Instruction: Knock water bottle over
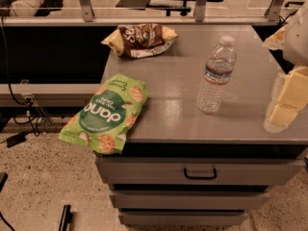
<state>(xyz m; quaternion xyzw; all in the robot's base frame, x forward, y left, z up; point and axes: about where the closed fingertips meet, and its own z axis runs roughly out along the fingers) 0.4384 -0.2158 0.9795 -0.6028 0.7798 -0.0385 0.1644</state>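
Observation:
The water bottle point(216, 76) stands upright on the grey cabinet top point(173, 85), right of centre. It is clear and ribbed, with a white cap and a red, white and blue label band. My gripper point(288, 102) is at the right edge of the view, with yellow pads on a white arm. It sits to the right of the bottle at about the height of the bottle's upper half. A clear gap separates it from the bottle.
A green chip bag point(106, 112) lies at the front left corner, overhanging the edge. A brown and yellow snack bag point(142, 38) lies at the back left. Drawers with a dark handle point(199, 173) are below the top. A rail runs behind.

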